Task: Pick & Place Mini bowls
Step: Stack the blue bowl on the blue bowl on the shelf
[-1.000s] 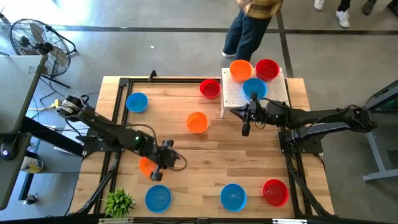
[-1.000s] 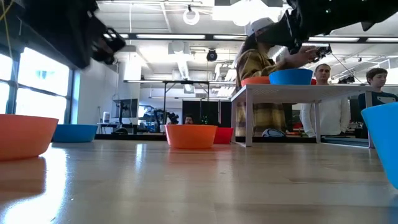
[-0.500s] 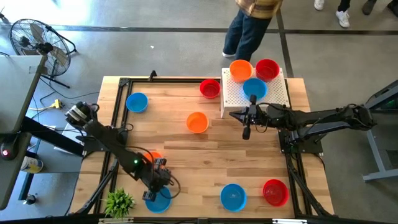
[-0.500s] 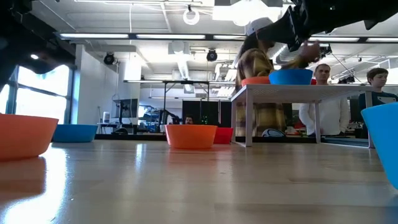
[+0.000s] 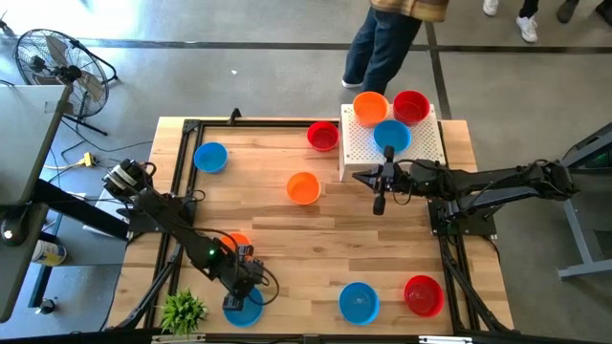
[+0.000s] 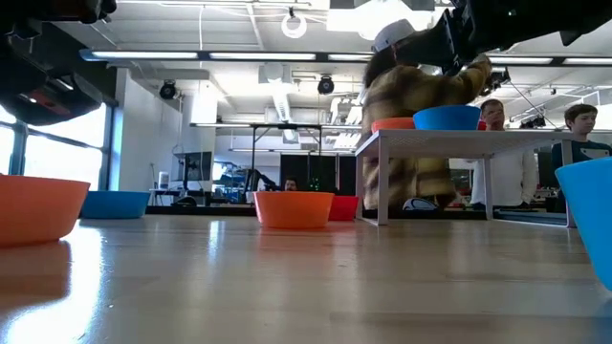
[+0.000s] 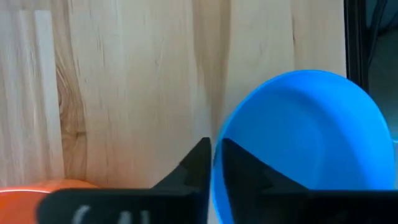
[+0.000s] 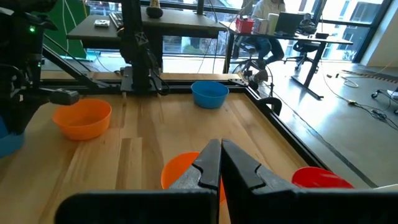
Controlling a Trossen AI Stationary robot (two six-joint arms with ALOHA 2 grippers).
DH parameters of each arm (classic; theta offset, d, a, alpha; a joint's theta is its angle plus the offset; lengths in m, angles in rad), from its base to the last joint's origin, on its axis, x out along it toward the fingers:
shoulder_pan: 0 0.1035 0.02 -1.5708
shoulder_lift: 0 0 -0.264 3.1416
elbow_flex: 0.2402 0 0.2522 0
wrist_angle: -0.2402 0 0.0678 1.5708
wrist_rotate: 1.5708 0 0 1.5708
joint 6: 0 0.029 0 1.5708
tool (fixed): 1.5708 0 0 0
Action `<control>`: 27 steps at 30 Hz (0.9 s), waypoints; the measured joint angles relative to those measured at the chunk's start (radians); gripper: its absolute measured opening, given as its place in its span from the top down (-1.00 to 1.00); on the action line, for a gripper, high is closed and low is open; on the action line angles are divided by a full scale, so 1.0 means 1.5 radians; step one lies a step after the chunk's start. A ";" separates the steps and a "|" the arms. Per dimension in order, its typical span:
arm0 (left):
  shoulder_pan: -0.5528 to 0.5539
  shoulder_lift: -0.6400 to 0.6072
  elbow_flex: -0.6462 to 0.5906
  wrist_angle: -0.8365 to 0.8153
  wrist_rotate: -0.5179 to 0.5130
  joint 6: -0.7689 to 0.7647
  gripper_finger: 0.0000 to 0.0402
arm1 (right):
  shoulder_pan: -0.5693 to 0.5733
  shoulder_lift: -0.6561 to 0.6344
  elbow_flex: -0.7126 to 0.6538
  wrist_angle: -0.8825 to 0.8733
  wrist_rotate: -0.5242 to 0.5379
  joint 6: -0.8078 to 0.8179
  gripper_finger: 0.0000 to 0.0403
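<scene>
At the table's near-left corner, my left gripper [image 7: 214, 163] pinches the rim of the blue bowl [image 7: 305, 134]. Such a thin rim hold could slip as I lift. My right gripper [image 5: 379, 199] waits clenched, empty.

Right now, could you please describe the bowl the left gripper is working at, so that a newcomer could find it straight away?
Start at the small green plant on the wooden table's front left corner. The blue bowl just beside it is the one, with the left gripper closed on its rim. Unlike the other front-edge blue bowl, it has an orange bowl behind it.
</scene>
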 joint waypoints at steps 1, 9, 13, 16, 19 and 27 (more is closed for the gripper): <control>0.000 0.000 0.000 0.000 0.004 -0.002 0.91 | 0.000 0.000 0.000 0.000 0.000 -0.001 1.00; 0.022 0.000 0.000 0.004 0.002 -0.006 0.99 | 0.000 0.000 0.000 -0.002 -0.008 -0.005 1.00; 0.040 0.000 0.000 0.015 0.017 -0.015 0.99 | 0.000 0.000 0.000 -0.002 -0.008 -0.005 1.00; 0.047 0.000 0.000 0.017 0.032 -0.021 0.99 | 0.000 0.000 0.000 -0.002 -0.009 -0.005 1.00; 0.053 0.000 0.000 0.016 0.033 -0.036 0.96 | 0.000 0.000 0.000 -0.002 -0.011 -0.005 1.00; 0.053 -0.001 0.000 0.002 0.031 -0.034 0.55 | 0.000 0.000 0.000 -0.002 -0.011 -0.004 1.00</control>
